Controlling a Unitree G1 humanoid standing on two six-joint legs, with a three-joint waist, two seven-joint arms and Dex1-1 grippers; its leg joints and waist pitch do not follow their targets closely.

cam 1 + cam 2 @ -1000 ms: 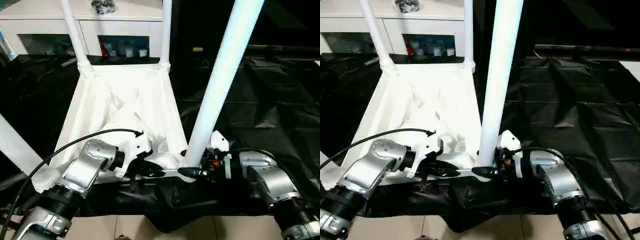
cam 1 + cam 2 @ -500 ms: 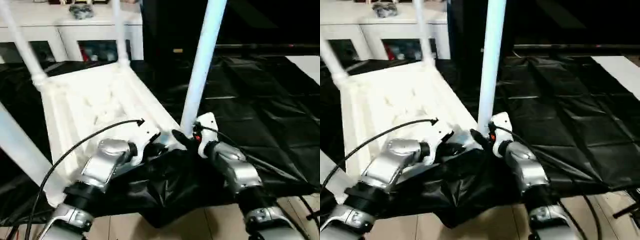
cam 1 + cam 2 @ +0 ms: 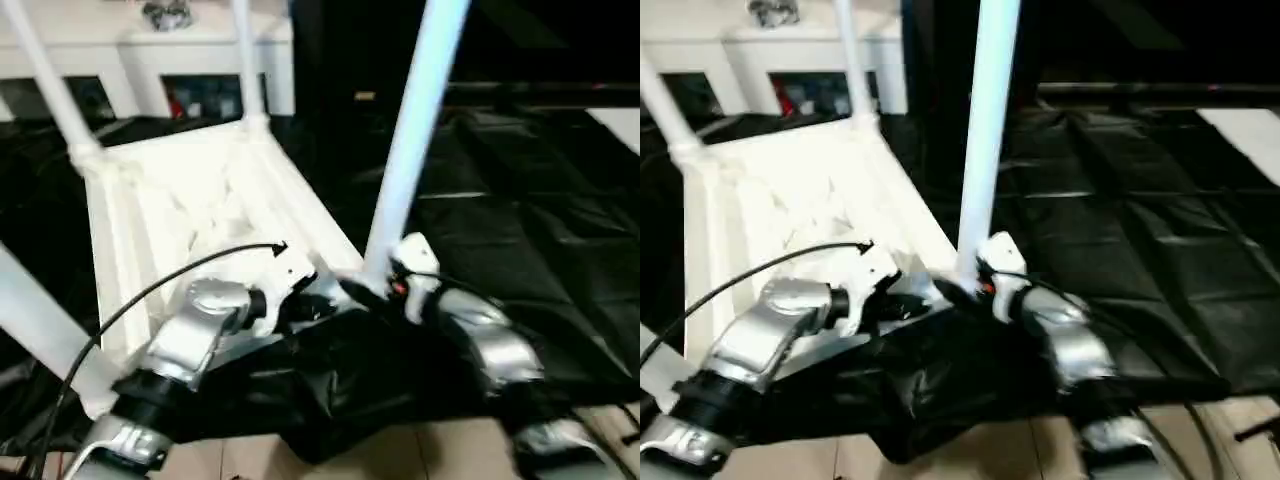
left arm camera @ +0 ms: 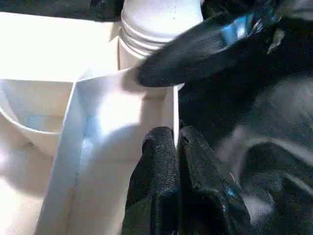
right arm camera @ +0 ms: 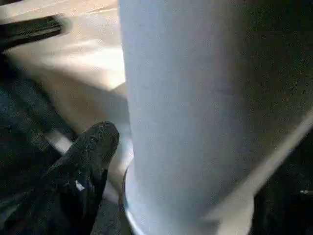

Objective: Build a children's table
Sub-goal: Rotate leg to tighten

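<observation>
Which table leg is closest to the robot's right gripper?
The near leg rising right beside the right gripper, at the tabletop's near corner. The others stand farther off.

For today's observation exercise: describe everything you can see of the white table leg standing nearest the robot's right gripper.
The leg is a long, smooth white tube, plastic by its look, rising steeply with a slight lean. Its foot sits in the rounded corner socket of the upturned white tabletop, which lies on black sheeting. The right gripper is at its base, one black finger beside the tube.
</observation>
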